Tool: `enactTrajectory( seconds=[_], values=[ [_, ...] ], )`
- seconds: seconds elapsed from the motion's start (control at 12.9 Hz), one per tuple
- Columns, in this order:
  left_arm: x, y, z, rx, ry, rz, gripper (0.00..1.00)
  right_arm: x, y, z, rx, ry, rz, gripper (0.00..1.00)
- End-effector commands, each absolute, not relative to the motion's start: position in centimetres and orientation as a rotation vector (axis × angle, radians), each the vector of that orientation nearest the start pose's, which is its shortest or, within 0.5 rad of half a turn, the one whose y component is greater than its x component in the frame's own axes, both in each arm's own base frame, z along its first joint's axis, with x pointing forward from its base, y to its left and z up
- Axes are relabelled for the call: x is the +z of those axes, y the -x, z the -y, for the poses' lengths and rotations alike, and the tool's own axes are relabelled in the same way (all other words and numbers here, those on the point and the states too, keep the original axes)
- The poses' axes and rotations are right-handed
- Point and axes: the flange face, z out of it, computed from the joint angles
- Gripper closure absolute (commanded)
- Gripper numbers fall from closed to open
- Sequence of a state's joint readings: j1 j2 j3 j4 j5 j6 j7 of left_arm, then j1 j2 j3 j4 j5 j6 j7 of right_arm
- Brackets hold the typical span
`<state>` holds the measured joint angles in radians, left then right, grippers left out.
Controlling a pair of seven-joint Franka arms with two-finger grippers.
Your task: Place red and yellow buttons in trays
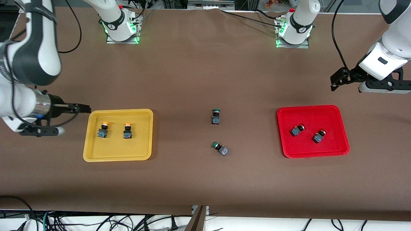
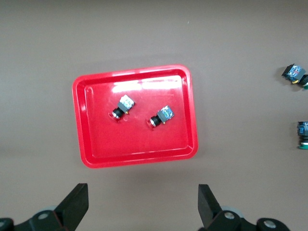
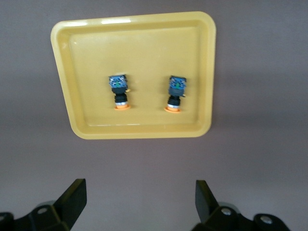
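From the front camera, the yellow tray [image 1: 118,135] is sitting toward the right arm's end of the table, holding two orange-yellow-capped buttons: one [image 1: 103,130] nearer that end and the second [image 1: 127,131] beside it, well apart. The red tray [image 1: 313,131] is lying toward the left arm's end, holding two red-capped buttons, one [image 1: 297,130] and another [image 1: 319,136], both tipped on their sides. Two green-capped switches are resting on the bare table between the trays, one [image 1: 216,116] farther from the camera, the other [image 1: 220,148] nearer. The right gripper [image 1: 84,109] is hanging just off the yellow tray's edge; the left gripper [image 1: 340,78] is hovering over bare table near the red tray.

In the left wrist view, the left gripper [image 2: 142,204] is standing with its fingers spread wide and holding nothing, looking down on the red tray [image 2: 86,122] and its two buttons [image 2: 121,107] [image 2: 160,116].

In the right wrist view, the right gripper [image 3: 139,199] is likewise gaping and empty, above the yellow tray [image 3: 207,72] with its two buttons [image 3: 119,90] [image 3: 175,92].

These buttons are looking light, rigid and prone to rolling on their round caps; I judge the squarish black body the surest place to pinch. Counting: six buttons, four already in trays and two green-capped ones still on the bare table.
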<state>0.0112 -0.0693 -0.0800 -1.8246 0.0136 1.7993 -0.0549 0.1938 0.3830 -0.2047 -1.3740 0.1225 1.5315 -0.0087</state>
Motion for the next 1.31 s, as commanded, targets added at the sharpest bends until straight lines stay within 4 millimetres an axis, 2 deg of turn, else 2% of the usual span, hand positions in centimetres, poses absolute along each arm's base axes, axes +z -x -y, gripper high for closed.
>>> enactTrajectory(
  seconds=[0.0,0.31,0.46,0.54,0.77,1.24],
  values=[
    [56.4,-54.2,3.7,0.016,3.135,0.017,0.0,52.9,-60.5,-2.7,0.287,3.083,0.052,0.0],
    [57.1,-55.7,3.9,-0.01,3.139,0.065,0.0,59.2,-55.3,-4.1,0.187,3.102,0.136,0.0],
    [57.1,-55.9,3.7,-0.01,3.139,0.053,0.0,63.2,-53.8,-3.5,0.085,3.14,0.135,0.0],
    [57.0,-55.9,3.7,-0.007,3.14,0.041,0.0,64.2,-53.3,-3.3,0.056,3.141,0.13,0.0],
    [56.9,-56.0,3.7,-0.005,3.14,0.043,0.0,64.6,-52.4,-2.9,0.099,3.142,0.125,0.0],
    [56.8,-56.0,3.9,0.0,3.14,0.036,0.0,63.8,-52.4,-2.5,0.161,3.132,0.095,0.0]
  ],
)
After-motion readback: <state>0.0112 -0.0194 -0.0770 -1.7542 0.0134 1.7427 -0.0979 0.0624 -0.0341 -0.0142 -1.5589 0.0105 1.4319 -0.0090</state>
